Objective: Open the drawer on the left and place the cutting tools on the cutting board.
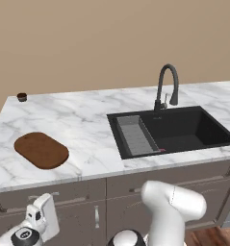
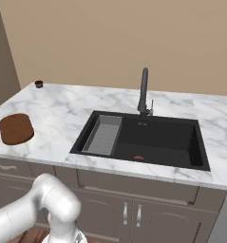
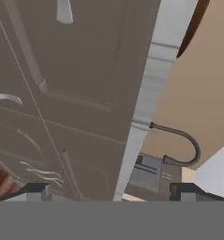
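Hovering low with my gripper (image 3: 108,191) spread wide and empty, I eye the shut drawer (image 1: 49,194) at ten o'clock; its rigid, probably slick handle (image 1: 37,196) suits a mid-bar pinch.

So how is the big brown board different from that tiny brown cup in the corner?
The flat dark-brown wooden cutting board is wide and lies low on the white marble counter; the tiny dark-brown round cup is far smaller and stands up a little. The board is a rounded oblong; the cup is round. The board sits near the counter's front edge, the cup at the back by the wall. Both are dark brown and rest on the counter's left part.
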